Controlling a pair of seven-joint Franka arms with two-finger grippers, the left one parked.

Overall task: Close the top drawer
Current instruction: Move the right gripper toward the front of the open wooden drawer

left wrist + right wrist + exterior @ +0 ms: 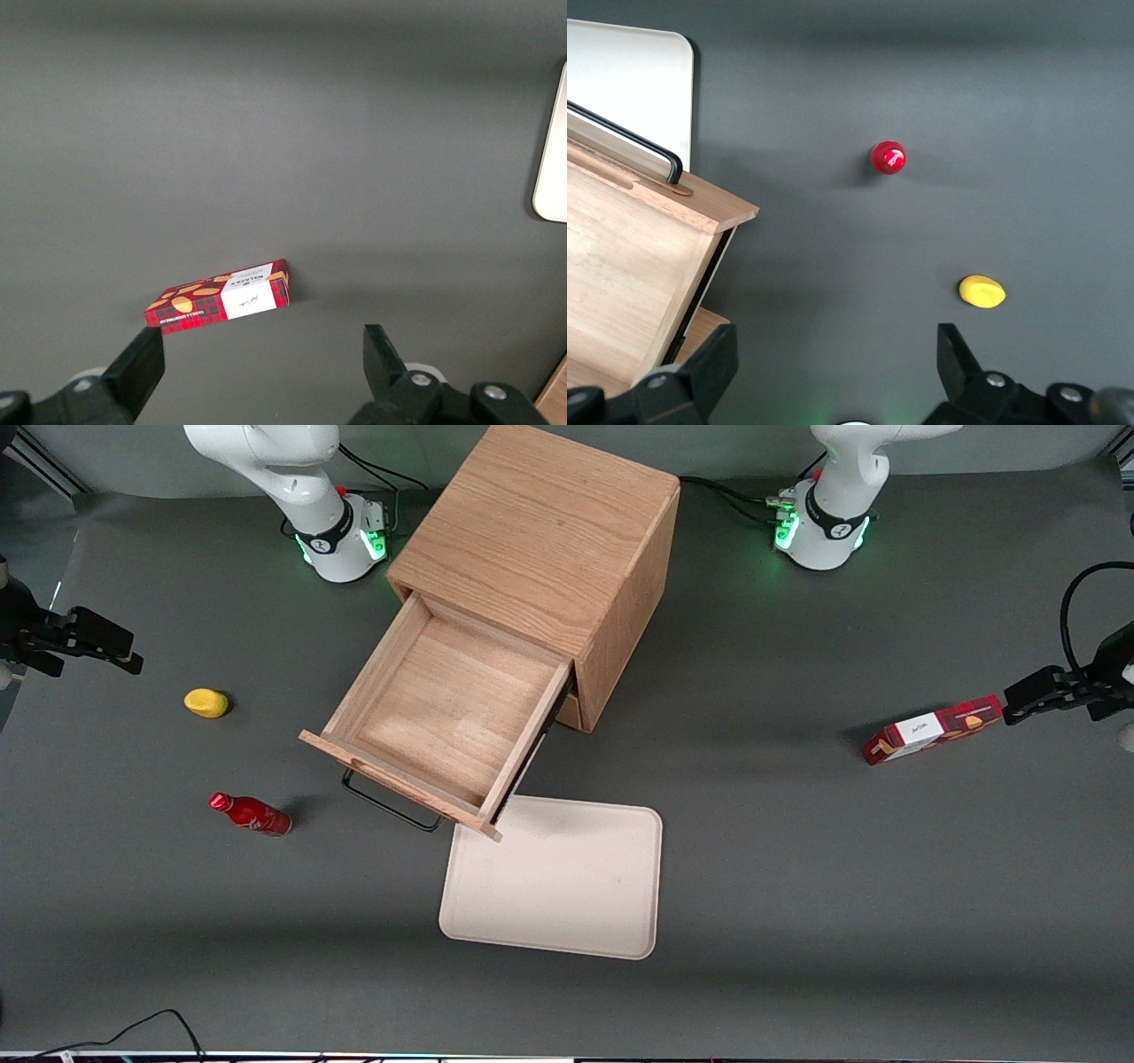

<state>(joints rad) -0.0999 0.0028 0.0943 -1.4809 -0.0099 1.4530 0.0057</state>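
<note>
The top drawer [443, 708] is light oak and stands pulled far out of the oak cabinet [540, 531]; its inside is bare. Its black wire handle [390, 802] hangs on the front panel, which faces the front camera. The drawer [629, 257] and handle [629, 137] also show in the right wrist view. My right gripper [128, 657] is open and empty. It hovers above the table toward the working arm's end, well apart from the drawer. In the wrist view its gripper [833, 359] has both fingers spread wide over the table.
A yellow object [205, 702] and a standing red bottle [251, 813] are on the table between gripper and drawer. A white tray [567, 877] lies just in front of the drawer. A red cookie box [935, 729] lies toward the parked arm's end.
</note>
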